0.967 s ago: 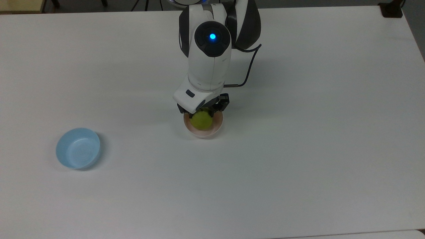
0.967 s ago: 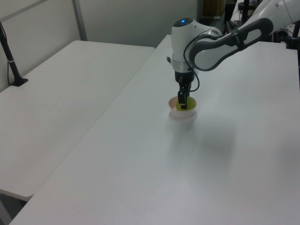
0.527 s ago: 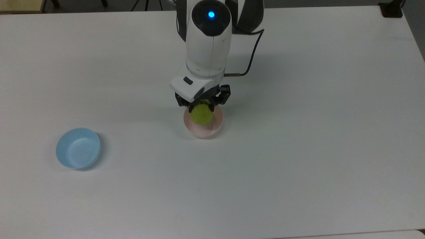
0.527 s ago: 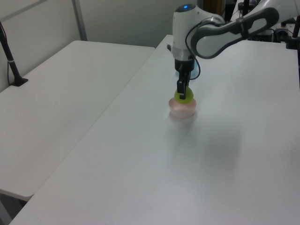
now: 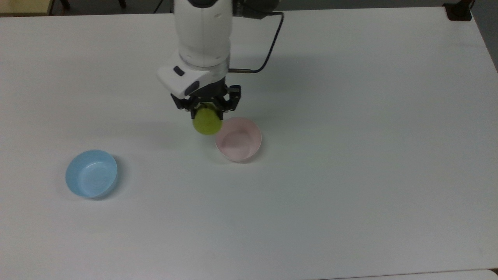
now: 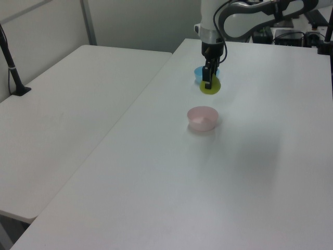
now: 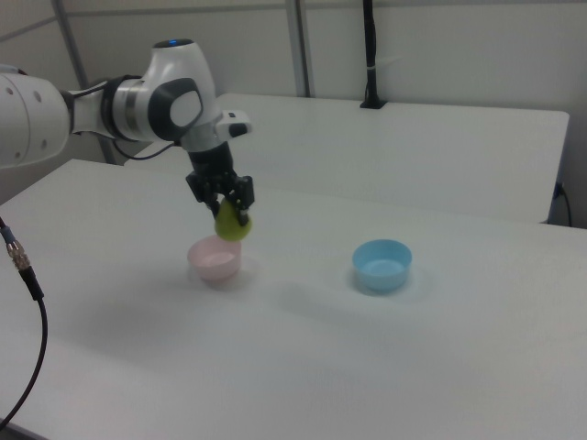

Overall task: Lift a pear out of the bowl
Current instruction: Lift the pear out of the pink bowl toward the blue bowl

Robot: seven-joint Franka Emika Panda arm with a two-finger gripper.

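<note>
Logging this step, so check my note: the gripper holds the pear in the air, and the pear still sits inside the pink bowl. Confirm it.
Not quite. The gripper does hold the pear in the air, but the pear is out of the pink bowl. The right view shows it hanging above the rim, and in the top view the bowl has nothing in it.

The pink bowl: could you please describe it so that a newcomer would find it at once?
On the big white table, look just below the robot's gripper, which holds a yellow-green pear in the air. The pink bowl sits there, empty. The only other bowl, far toward the top view's left, is light blue.
</note>
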